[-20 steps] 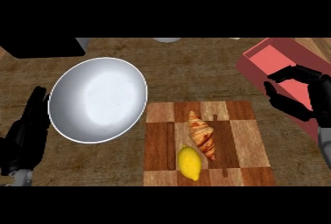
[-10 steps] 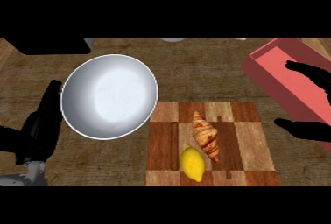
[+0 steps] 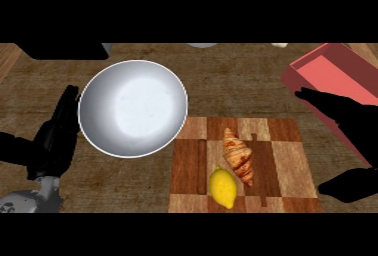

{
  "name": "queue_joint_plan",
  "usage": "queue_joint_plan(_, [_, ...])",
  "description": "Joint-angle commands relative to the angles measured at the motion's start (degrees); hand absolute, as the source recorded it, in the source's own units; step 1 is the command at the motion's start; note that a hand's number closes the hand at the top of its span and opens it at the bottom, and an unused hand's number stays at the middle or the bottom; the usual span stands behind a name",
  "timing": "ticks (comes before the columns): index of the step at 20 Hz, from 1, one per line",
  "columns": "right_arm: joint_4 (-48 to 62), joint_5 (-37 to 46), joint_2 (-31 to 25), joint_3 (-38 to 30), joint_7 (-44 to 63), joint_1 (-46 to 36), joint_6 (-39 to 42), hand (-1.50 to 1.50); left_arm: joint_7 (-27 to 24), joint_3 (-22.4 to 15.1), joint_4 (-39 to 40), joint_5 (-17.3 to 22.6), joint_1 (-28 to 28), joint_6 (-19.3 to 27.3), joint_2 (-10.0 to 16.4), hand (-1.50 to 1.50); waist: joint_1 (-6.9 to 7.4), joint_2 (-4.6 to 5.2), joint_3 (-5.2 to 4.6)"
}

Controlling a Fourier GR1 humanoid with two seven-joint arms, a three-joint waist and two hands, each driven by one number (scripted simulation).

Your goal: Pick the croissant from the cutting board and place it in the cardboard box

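Croissant (image 3: 238, 156) lies on the checkered wooden cutting board (image 3: 284, 150), its pointed tip toward 12 o'clock and its body running down toward 5 o'clock. A yellow lemon (image 3: 224, 187) sits just beside its lower end at 7 o'clock. Nothing grips the croissant. The right hand (image 3: 345, 116) is spread wide and holds nothing. Its fingers stretch straight toward 10 o'clock across the near wall of the red box (image 3: 332, 67), and its thumb shows apart from them, lower down, past the board's right edge. Whether the fingers touch the box or hang above it cannot be told. From this hand the croissant lies at about 9 o'clock, apart from it, with a bare strip of board between them. The box stands at 2 o'clock from the croissant, off the board's far right corner. The left hand (image 3: 55, 137) rests near the view's left edge, fingers straight and pointing to 12 o'clock, holding nothing, just beside the left rim of a round white plate (image 3: 133, 107). The plate lies at 10 o'clock from the croissant and overlaps the board's far left corner.
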Motion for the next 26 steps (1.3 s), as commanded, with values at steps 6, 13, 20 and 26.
queue_joint_plan(6, [-3.34, -3.44, 15.59, 7.06, 22.12, -11.33, 5.87, -1.5, 2.05, -0.57, 1.27, -3.89, -4.3, 1.98, -3.72, 0.0, 0.27, 0.21, 0.21])
queue_joint_plan(13, [-0.05, 7.92, 21.13, 16.44, 25.1, -8.81, 3.55, -1.5, -1.14, 1.53, 4.02, -3.24, -1.45, -1.78, -4.47, 0.0, 0.13, 0.19, 0.2])
queue_joint_plan(20, [9.55, 9.41, 27.29, 12.65, 20.7, -10.7, 4.79, -1.5, 1.95, 3.6, 0.77, -3.3, -1.22, -4.17, -3.63, 0.0, 0.42, 0.26, 0.23])
queue_joint_plan(26, [10.01, 17.49, 33.42, 15.93, 23.04, -9.15, 2.94, -1.5, 3.84, 1.66, -1.45, -7.08, -1.21, -2.19, -5.83, 0.0, 0.23, 0.2, 0.24])
